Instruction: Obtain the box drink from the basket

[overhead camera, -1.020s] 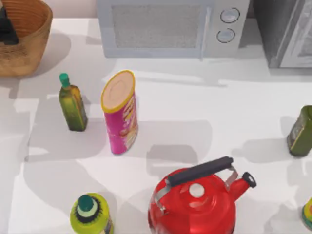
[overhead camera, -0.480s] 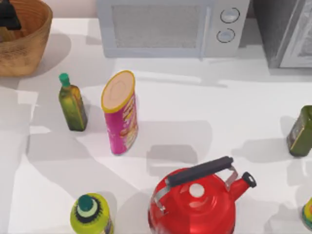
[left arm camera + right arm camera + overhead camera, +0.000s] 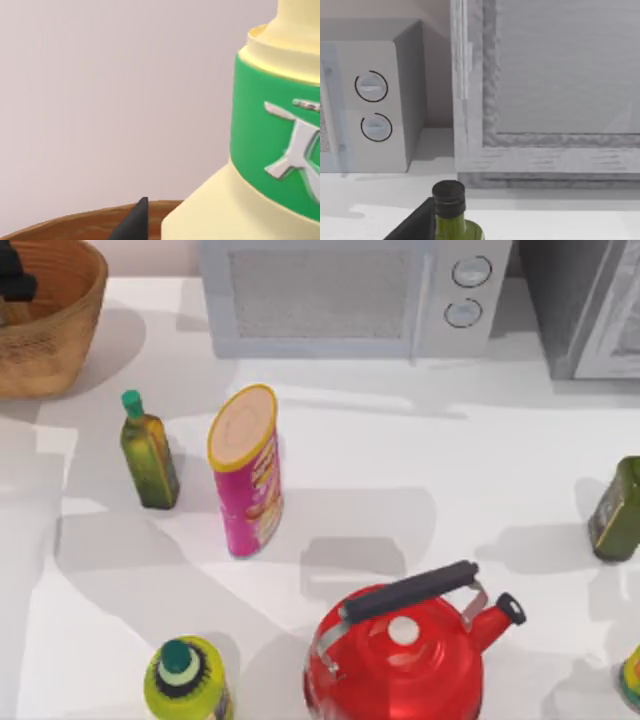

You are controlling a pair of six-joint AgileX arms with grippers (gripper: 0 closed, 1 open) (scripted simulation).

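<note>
Box drink [image 3: 260, 165], one only, pale yellow carton with a green band, sits close up in the left wrist view, over the brown rim of the basket [image 3: 60, 330], so it is at the basket at the desk's far left corner. Left gripper [image 3: 15, 285] is down inside the basket mouth in the top view. One dark tip shows just beside the carton's lower edge, and whether the grip is clamped on the carton or apart from it I cannot tell. To do the step well, I'd judge: grip square on the flat sides, lift straight up so the carton clears the thick rim, no tilt, no dragging the wicker. Right arm is parked at the desk's right by the dark-capped green bottle [image 3: 449, 212]; its grip state cannot be told either. Counts: one basket, one pink crisps can [image 3: 245, 475], one green-capped oil bottle [image 3: 148, 455], one red kettle [image 3: 400, 650], one microwave [image 3: 340, 295], two yellow-green bottles at the near edge, left [image 3: 185, 680] and right [image 3: 630, 680].
</note>
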